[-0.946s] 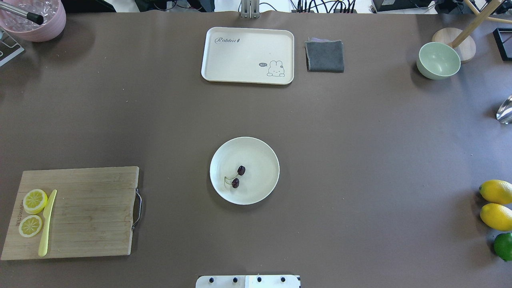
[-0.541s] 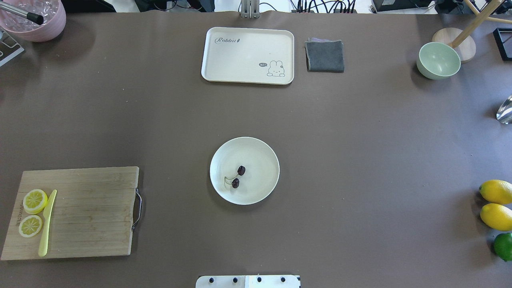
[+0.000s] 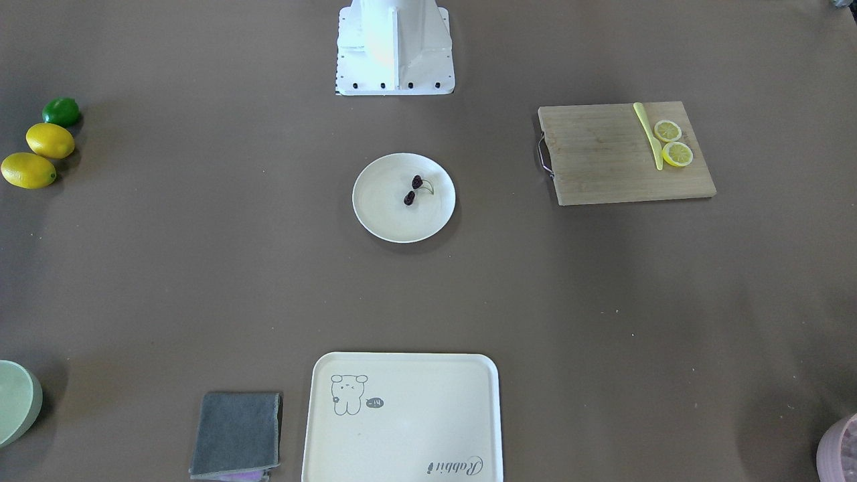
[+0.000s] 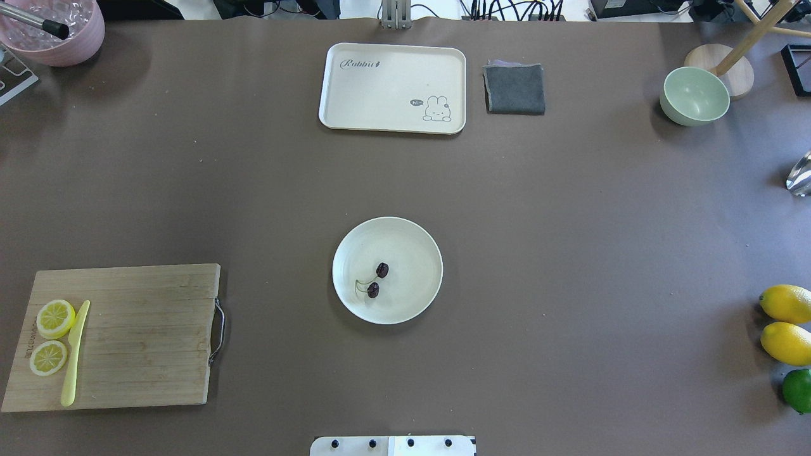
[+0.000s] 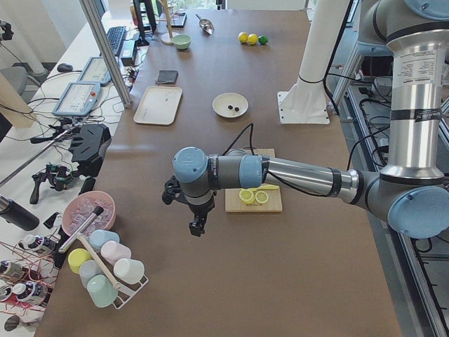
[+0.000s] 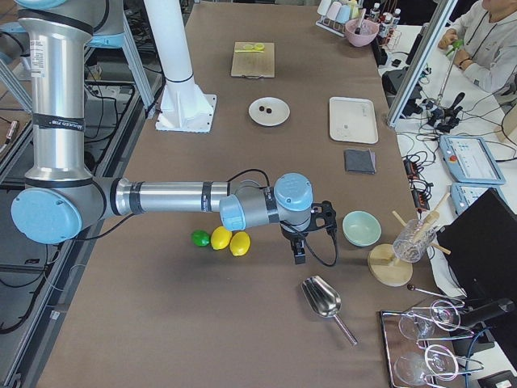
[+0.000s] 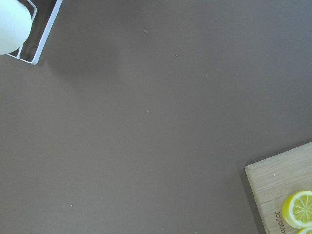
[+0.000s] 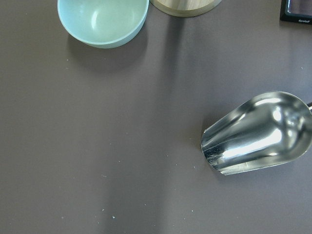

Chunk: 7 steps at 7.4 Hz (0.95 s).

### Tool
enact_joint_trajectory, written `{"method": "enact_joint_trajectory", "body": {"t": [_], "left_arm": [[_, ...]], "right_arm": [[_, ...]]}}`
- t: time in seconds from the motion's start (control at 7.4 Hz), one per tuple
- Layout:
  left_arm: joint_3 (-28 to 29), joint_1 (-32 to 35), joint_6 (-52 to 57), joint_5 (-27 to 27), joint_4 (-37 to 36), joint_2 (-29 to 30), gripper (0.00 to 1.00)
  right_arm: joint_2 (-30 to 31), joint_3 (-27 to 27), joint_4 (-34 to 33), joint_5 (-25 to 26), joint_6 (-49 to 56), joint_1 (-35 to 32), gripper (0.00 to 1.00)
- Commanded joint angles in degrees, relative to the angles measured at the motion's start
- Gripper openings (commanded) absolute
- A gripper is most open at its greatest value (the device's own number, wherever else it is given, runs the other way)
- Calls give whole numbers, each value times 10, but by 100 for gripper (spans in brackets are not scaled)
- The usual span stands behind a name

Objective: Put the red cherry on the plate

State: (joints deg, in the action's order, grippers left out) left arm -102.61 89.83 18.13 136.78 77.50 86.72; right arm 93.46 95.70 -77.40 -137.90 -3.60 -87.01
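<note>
The red cherry (image 4: 376, 280) is a pair of dark fruits on a thin green stem, and it lies on the round cream plate (image 4: 413, 266) at the table's centre, left of the plate's middle. The front-facing view shows the cherry (image 3: 412, 190) on the plate (image 3: 388, 217) too. Neither gripper is near it. My left gripper (image 5: 196, 226) hangs over bare table beyond the cutting board, at the robot's far left. Between the lemons and the green bowl, at the far right, hangs my right gripper (image 6: 299, 255). Only the side views show them, so I cannot tell open from shut.
A cream tray (image 4: 392, 87) and a grey cloth (image 4: 514, 88) lie at the back. A cutting board (image 4: 139, 335) carries lemon slices and a yellow knife. A green bowl (image 4: 694, 95), a metal scoop (image 8: 258, 132), two lemons (image 4: 785, 323) and a lime are on the right.
</note>
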Motion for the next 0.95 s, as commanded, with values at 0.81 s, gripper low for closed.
{"method": "enact_joint_trajectory", "body": {"t": [0.81], "left_arm": [[0, 1, -3, -2, 1, -7, 98]], "right_arm": [[-18, 4, -7, -21, -4, 26, 100]]}}
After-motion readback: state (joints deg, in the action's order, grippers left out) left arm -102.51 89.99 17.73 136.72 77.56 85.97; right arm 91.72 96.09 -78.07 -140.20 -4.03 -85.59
